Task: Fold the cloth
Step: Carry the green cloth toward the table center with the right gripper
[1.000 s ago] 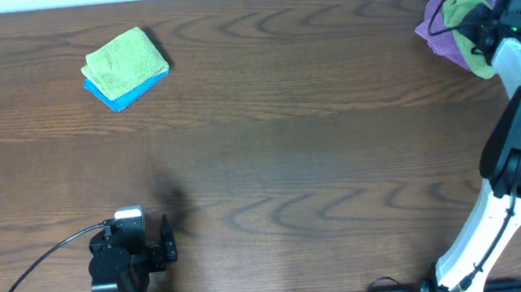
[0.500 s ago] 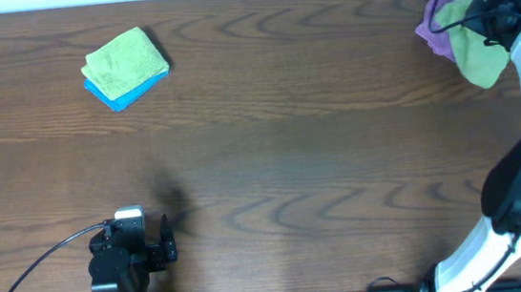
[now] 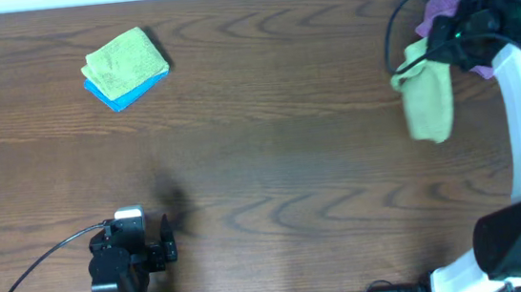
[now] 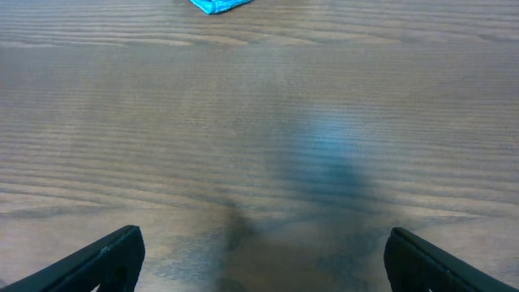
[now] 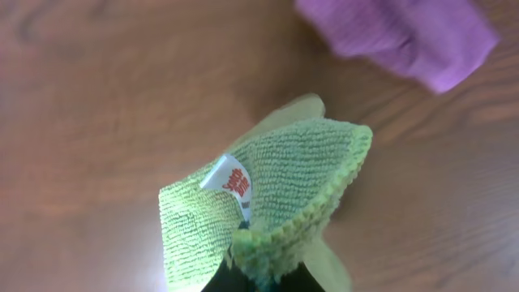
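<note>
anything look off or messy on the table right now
The green cloth dangles bunched from the right gripper, not flat. The purple cloth lies crumpled at the far right corner.

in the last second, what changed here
The right gripper, jaws shut on the green cloth, pulled it off the purple cloth and carried it left, toward the robot. The purple cloth, the folded green-and-blue stack and the left gripper stayed put.

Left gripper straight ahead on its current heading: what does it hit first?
Mostly bare table lies ahead of the left gripper. The first object is the blue cloth far ahead, slightly left of its line, so it might pass beside it; depth is unclear.
</note>
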Robot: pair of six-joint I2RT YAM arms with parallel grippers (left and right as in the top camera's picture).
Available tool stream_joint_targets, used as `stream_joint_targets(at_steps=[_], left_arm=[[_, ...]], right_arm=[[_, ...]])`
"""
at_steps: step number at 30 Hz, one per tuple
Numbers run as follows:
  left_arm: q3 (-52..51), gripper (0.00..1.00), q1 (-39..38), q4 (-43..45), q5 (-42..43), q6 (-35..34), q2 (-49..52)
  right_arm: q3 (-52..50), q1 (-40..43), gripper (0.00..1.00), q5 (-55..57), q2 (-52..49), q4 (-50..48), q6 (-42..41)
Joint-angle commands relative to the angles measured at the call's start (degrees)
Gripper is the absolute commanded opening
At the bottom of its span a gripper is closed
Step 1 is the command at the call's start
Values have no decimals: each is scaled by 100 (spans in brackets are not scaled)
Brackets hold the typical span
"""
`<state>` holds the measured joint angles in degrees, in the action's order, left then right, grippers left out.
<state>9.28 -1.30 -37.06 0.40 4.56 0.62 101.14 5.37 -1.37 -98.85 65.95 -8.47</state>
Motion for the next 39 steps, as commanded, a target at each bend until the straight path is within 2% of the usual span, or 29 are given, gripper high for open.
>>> stream_joint_targets(at_steps=[1,8,14,22,25,28,34,39], left_arm=[[-39,95,15,-24,-87,59,-42],[-39,95,15,-24,-85,59,-42],[-39,95,15,-24,-85,59,-42],[-39,95,15,-24,-85,59,-42],[-39,95,15,-24,-85,59,-42],[-39,95,15,-24,-85,59,-42],[-39,95,15,-24,-85,59,-42],[-39,95,15,-24,-85,59,-42]], right_arm=[[87,-339,2,-245,199,264,173],[85,-1460,2,-575,310,949,455],[-227,-2326,2,-573,337,911,772],[-2087,-2514,2,-966,1189,66,782],[-2903,-2634,2,-1447,1786,-186,903],[-3285,-2986,2,-1875,2243,-227,898],[-3331,-4232,2,-1989,2824,-369,372],[-3331,-4752,2,-1991,2916,-428,-31]])
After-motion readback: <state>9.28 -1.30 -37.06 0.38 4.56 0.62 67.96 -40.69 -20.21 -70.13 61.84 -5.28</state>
